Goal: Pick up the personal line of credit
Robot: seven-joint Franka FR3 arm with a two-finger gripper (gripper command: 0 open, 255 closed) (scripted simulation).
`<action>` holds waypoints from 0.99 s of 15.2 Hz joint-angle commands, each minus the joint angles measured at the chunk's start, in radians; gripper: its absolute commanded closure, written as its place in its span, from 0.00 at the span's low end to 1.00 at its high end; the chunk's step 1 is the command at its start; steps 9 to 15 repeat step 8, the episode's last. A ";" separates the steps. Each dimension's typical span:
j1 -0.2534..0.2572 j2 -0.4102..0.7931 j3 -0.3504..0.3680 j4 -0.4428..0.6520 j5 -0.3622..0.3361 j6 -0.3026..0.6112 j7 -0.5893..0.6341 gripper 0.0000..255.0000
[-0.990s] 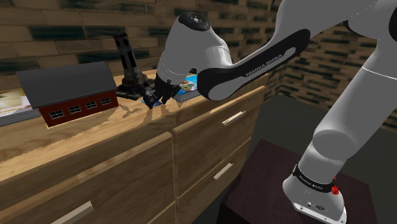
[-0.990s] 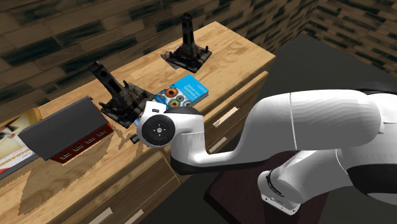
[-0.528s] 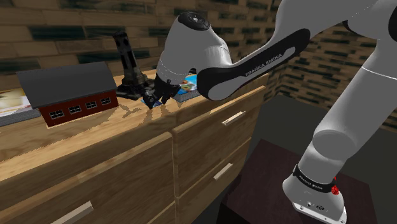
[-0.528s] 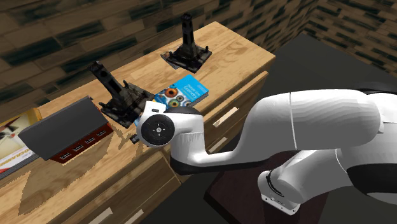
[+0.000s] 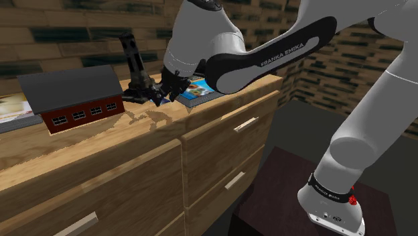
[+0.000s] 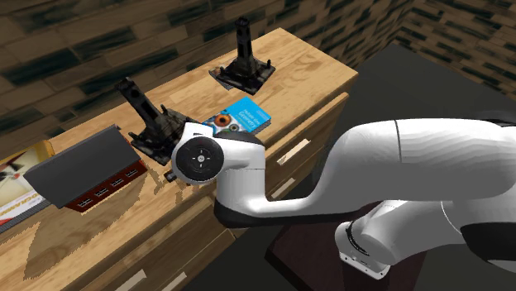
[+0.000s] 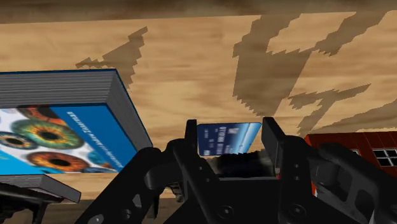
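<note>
Gripper (image 7: 230,145): clamped on the card (image 7: 229,137), thin and blue, pinched by its two short ends between the black fingers. Seemingly just clear of the dresser top (image 7: 191,63), near the middle of its front edge, judging by the shadow below in the shoulder view.

Likely trouble: slipping or swivelling in so narrow a pinch, with little of the card between the pads, then dropping flat onto the wood, hard to regrasp. Also clipping the book (image 7: 57,137), just beside the fingers toward one end of the dresser, on any sideways swing. Less likely, brushing the house model (image 7: 356,145) on the other side, or the nearer black stand (image 5: 137,70) behind, toward the back edge.

Counted, near to far: one card; one book with eyes on a blue cover; one red house model with a dark roof; two black stands, the second (image 6: 244,58) near the far back corner; one flat printed box (image 6: 15,194) at the opposite end.
</note>
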 commanded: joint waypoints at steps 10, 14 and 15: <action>0.014 -0.031 -0.017 0.066 0.067 -0.081 -0.070 1.00; 0.014 -0.031 -0.017 0.066 0.067 -0.081 -0.070 1.00; 0.014 -0.031 -0.017 0.066 0.067 -0.081 -0.070 1.00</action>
